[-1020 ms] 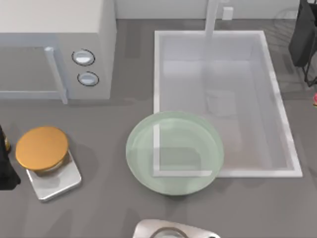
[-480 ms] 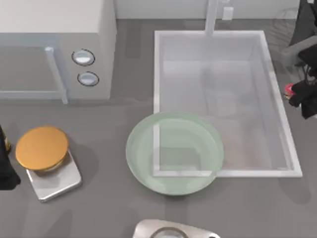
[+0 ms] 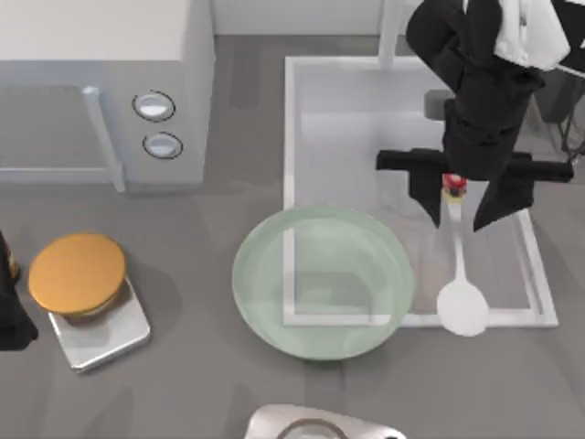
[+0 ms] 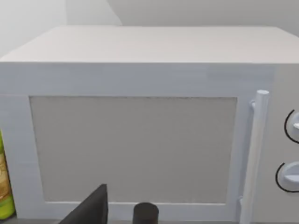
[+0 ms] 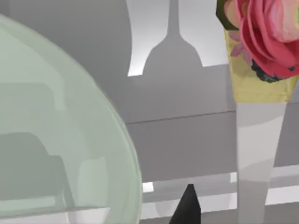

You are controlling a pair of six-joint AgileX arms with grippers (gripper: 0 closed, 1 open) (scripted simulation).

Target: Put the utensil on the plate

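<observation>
Pale green translucent plate [image 3: 320, 279], white-bowled spoon [image 3: 462, 306] with pale handle and red-pink knob, black right claw [image 3: 453, 197], orange disc [image 3: 78, 272] on silver square base, white microwave [image 3: 101, 87], grey surface [image 3: 183, 384], white sink [image 3: 402, 119]

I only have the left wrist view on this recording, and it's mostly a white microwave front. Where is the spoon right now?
Observer: In the top view the right gripper is shut on the spoon at its red-pink end, over the sink.
Operator: Is the spoon over the plate yet?
Observer: No. Its white bowl hangs beside the plate, off the rim on the right, over the sink's front edge.
Operator: Anything else near the plate?
Observer: An orange disc on a silver base sits toward the table's left, apart from the plate.
Operator: And my own arm?
Observer: The left arm sits at the top view's left edge, beside that disc.
</observation>
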